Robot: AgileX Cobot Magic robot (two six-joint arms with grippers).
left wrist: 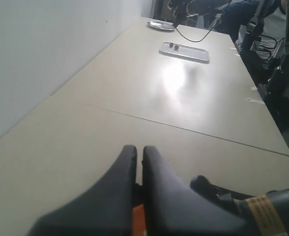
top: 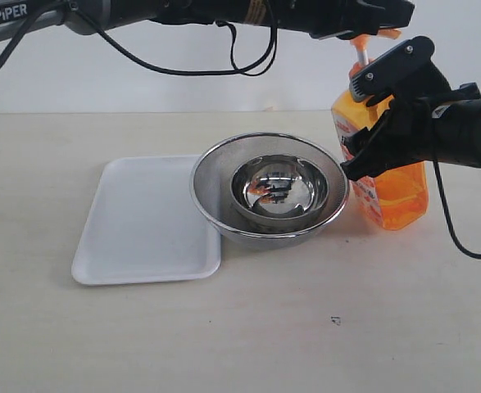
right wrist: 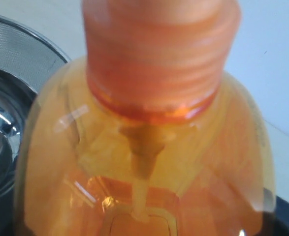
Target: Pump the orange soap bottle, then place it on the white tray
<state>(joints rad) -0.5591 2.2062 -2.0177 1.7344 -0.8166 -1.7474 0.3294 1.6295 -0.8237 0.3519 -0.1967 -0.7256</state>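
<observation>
The orange soap bottle (top: 400, 192) is held tilted, right of the steel bowls. My right gripper (top: 379, 115) is shut on the bottle's body, one black finger on each side. The bottle (right wrist: 149, 147) fills the right wrist view, its threaded orange collar nearest the camera, and the fingers are mostly hidden there. My left arm reaches across the top of the exterior view, and its gripper (top: 371, 20) sits on the pump head (top: 361, 42). In the left wrist view that gripper (left wrist: 139, 150) is shut, a sliver of orange pump (left wrist: 138, 221) under it. The white tray (top: 133, 221) lies at the left.
A steel mesh strainer bowl (top: 203, 176) holds a smaller shiny steel bowl (top: 277, 192) between tray and bottle, its rim overlapping the tray's right edge. A black cable (top: 461, 237) hangs from the right arm. The left wrist view shows a far tray (left wrist: 184, 51) on another table.
</observation>
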